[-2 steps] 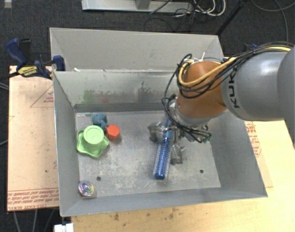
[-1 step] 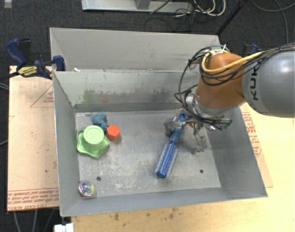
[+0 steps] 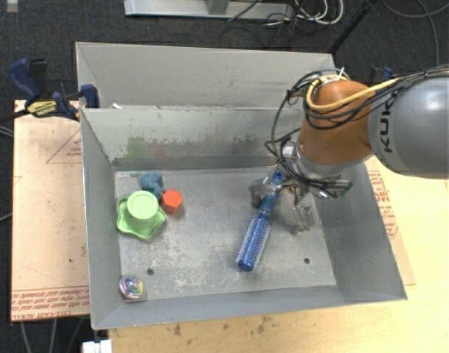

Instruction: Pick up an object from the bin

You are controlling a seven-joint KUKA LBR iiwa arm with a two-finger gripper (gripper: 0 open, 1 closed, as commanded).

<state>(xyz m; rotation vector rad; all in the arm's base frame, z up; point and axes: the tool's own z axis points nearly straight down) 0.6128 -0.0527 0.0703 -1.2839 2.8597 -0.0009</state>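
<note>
Pincer (image 3: 284,205) work first, from my one camera looking down into the grey metal bin (image 3: 202,259). The arm (image 3: 424,127) comes in from the right, its wrist under an orange cover (image 3: 334,127) with cables (image 3: 292,101) looped around it. The pincer hangs low over the right half of the bin floor, close to the back wall. As far as I can read it, its fingers (image 3: 305,218) stand spread apart, one on each side of a bare patch of floor, and nothing is pinched between them.

Nearest to it is a blue hairbrush (image 3: 253,243), lying flat and slanted near the middle of the floor. Its bristled head points toward the front wall, and its handle runs up to the finger on the view's left. I cannot tell whether that finger touches the handle or merely sits just beside it.

The other things lie well apart from the pincer, over at the left end. A green flower-shaped cup (image 3: 141,215) sits there, with a small orange piece (image 3: 171,201) just beside it and a blue lump (image 3: 151,181) behind it, toward the back wall. A shiny little ball (image 3: 131,287) rests alone in the front left corner.
</note>
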